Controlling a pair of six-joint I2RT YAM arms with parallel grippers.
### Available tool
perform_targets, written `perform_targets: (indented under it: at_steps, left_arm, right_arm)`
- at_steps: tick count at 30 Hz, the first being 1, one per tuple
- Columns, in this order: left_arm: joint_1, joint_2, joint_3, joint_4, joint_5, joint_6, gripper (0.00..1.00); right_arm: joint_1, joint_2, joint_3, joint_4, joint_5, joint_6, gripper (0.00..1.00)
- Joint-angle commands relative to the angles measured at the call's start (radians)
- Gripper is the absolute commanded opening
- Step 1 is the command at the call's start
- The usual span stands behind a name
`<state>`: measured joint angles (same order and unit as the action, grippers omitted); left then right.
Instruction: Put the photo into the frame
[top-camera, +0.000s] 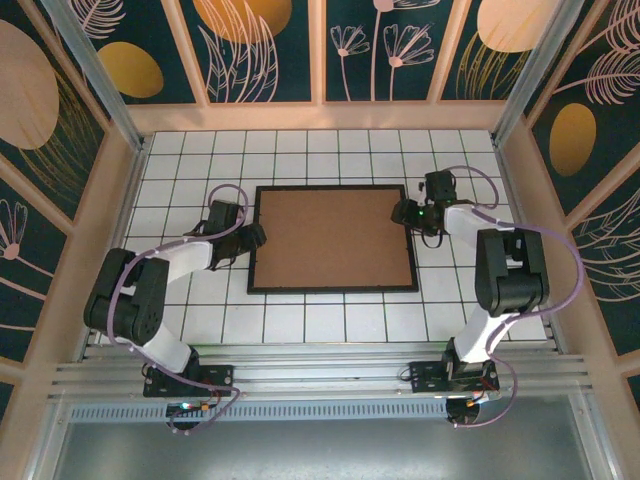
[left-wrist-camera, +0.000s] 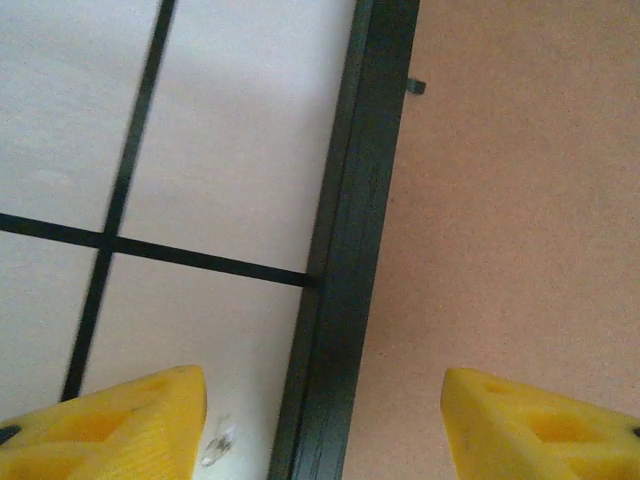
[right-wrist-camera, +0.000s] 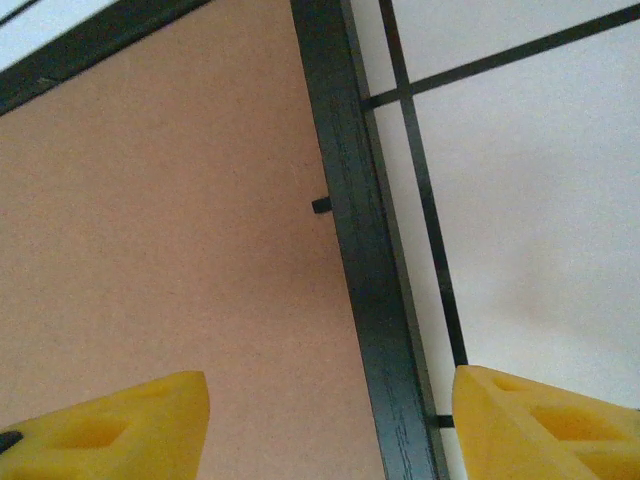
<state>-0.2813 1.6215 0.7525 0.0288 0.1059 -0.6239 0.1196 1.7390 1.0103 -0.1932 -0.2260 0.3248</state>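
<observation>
The thin black frame (top-camera: 333, 290) lies flat in the middle of the table, and a brown backing board (top-camera: 332, 236) fills its opening. The photo is hidden. My left gripper (top-camera: 254, 238) is open at the frame's left side; its yellow fingers (left-wrist-camera: 120, 425) straddle the black rail (left-wrist-camera: 350, 250) without touching it, one over the table and one over the board (left-wrist-camera: 500, 200). My right gripper (top-camera: 406, 212) is open at the frame's right side near the far corner. It straddles the right rail (right-wrist-camera: 365, 260) in the same way, beside the board (right-wrist-camera: 150, 220).
The table (top-camera: 320, 322) is white tile with dark grid lines, walled by panels at the back and both sides. A small black tab (left-wrist-camera: 416, 87) sticks from the left rail over the board, and another tab (right-wrist-camera: 321, 205) from the right rail.
</observation>
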Motion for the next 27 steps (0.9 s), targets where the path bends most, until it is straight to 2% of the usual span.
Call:
perform_targets:
  at_steps: [1,6,11,18,21,22,23,25,27]
  left_arm:
    - [0.006,0.036,0.016,0.061,0.102,0.004,0.65]
    - [-0.005,0.021,-0.037,0.085,0.161,-0.001,0.64]
    - [-0.045,-0.060,-0.133,0.080,0.185,-0.008,0.63]
    - [-0.205,-0.187,-0.261,0.110,0.261,-0.046,0.64]
    - [-0.260,-0.251,-0.303,0.095,0.251,-0.039,0.66]
    - [-0.261,-0.275,-0.310,0.072,0.226,-0.030,0.67]
    - [-0.262,-0.306,-0.310,0.027,0.148,-0.020,0.67]
    - [-0.260,-0.368,-0.289,-0.072,-0.054,0.001,0.70]
    - [-0.257,-0.428,-0.254,-0.102,-0.220,0.026,0.77]
  right_arm:
    - [0.008,0.036,-0.004,0.049,-0.053,0.023,0.65]
    - [0.031,0.088,0.033,0.068,-0.088,0.034,0.64]
    - [0.037,0.168,0.133,0.092,-0.117,0.054,0.61]
    - [0.054,0.354,0.425,0.112,-0.134,0.101,0.61]
    - [0.051,0.432,0.554,0.070,-0.071,0.082,0.65]
    - [0.049,0.440,0.577,0.048,-0.030,0.071,0.66]
    - [0.045,0.436,0.589,0.029,0.012,0.058,0.68]
    - [0.032,0.390,0.553,0.026,0.070,0.038,0.70]
    - [0.023,0.289,0.457,0.043,0.141,0.019,0.73]
